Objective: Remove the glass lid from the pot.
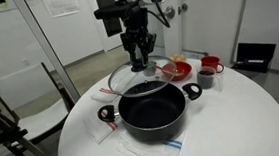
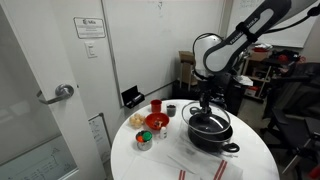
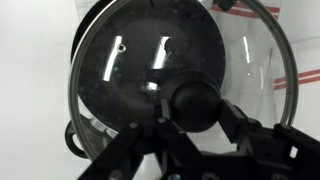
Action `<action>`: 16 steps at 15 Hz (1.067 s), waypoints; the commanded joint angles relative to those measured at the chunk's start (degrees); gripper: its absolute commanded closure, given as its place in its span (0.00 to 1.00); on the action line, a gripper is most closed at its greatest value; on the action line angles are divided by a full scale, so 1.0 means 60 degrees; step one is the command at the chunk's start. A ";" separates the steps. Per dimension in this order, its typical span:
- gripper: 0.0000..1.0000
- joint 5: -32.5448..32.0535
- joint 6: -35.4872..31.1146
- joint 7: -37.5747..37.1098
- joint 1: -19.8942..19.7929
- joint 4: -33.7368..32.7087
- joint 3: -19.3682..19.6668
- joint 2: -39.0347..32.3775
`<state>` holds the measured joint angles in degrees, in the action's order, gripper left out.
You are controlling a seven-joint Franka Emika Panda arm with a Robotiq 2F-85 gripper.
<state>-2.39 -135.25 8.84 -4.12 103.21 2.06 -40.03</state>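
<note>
The black pot (image 1: 152,112) stands open on the round white table; it also shows in an exterior view (image 2: 211,133). My gripper (image 1: 140,60) is shut on the dark knob (image 3: 195,103) of the glass lid (image 1: 128,85). It holds the lid lifted, a little above the pot's far rim and shifted off its centre. In the wrist view the lid's metal rim (image 3: 75,95) rings the frame, and the pot's dark inside (image 3: 140,60) shows through the glass. In an exterior view the gripper (image 2: 205,100) hangs just over the pot.
A red bowl and cup (image 1: 179,70) (image 1: 212,63) and a dark cup (image 1: 206,79) stand behind the pot. A can (image 2: 143,140) is beside it. Striped cloths (image 1: 104,131) lie under the pot. A chair (image 1: 26,97) stands by the table (image 1: 233,121).
</note>
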 commanded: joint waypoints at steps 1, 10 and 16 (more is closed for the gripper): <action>0.75 -0.0762 0.0753 -0.0570 0.0814 -0.0329 0.0090 0.0276; 0.75 -0.2166 0.2153 -0.0643 0.2423 -0.1694 -0.0279 -0.0257; 0.50 -0.2231 0.1916 -0.0625 0.2522 -0.1416 -0.0470 -0.0202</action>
<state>-15.17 -124.02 5.47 11.67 94.94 0.07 -41.15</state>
